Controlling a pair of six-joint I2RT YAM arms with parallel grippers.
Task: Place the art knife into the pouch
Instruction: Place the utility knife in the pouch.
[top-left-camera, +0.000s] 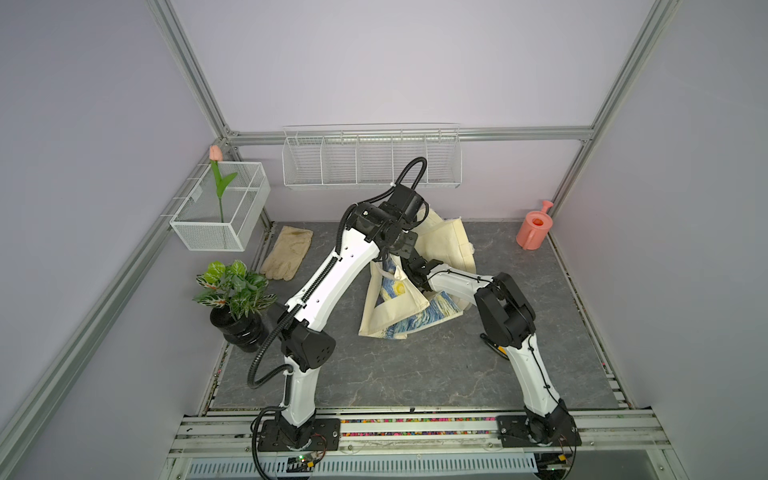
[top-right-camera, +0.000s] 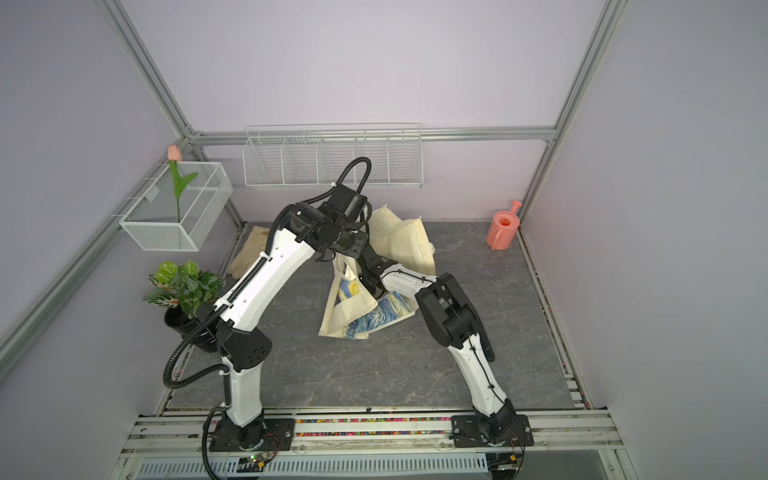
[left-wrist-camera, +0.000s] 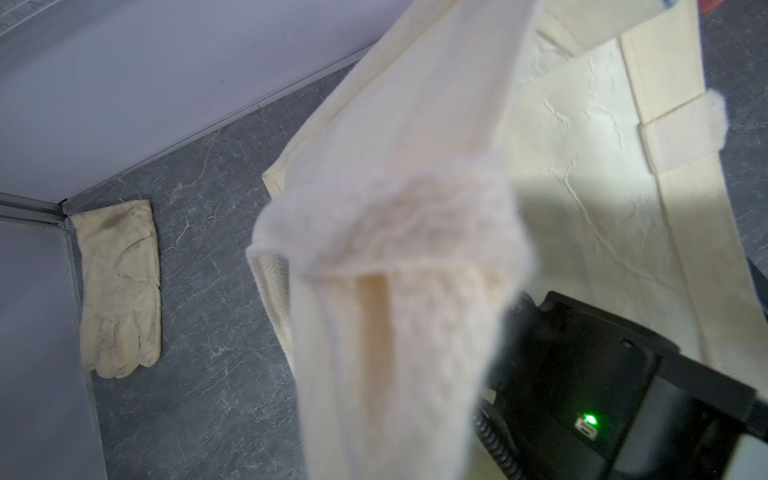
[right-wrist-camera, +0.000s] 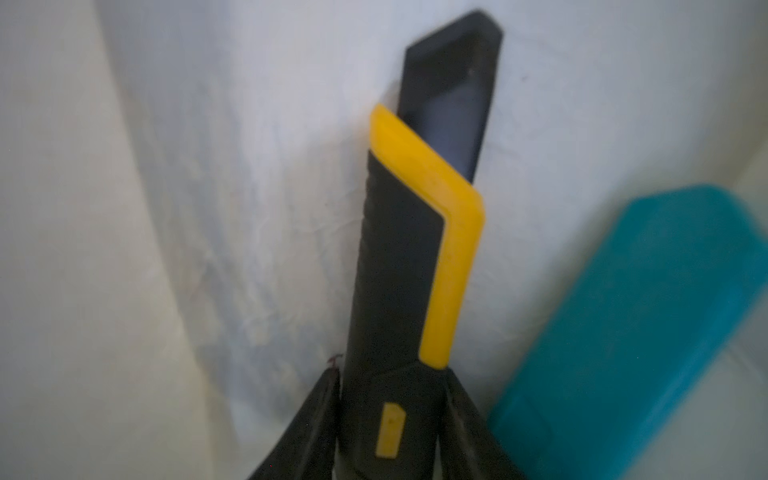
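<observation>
Grey table (top-left-camera: 415, 374): left claw (top-left-camera: 387, 258) clamped on the raised pouch (top-left-camera: 449, 245); right claw (right-wrist-camera: 390, 376) is open around the knife (right-wrist-camera: 415, 249) inside it.

I have the pouch (top-left-camera: 453, 245) mid-table, toward the back wall. Inside it the knife (right-wrist-camera: 399, 270) sits between the jaws of my right gripper (right-wrist-camera: 390, 382), a box (right-wrist-camera: 623, 332) just beside it. Gloves (top-left-camera: 287, 253) lie left of the pouch in the back-left corner, with the plant (top-left-camera: 232, 286) in front of them. The can (top-left-camera: 534, 228) sits back right. A rack (top-left-camera: 372, 160) hangs on the back wall, a basket (top-left-camera: 216, 232) on the left wall.
</observation>
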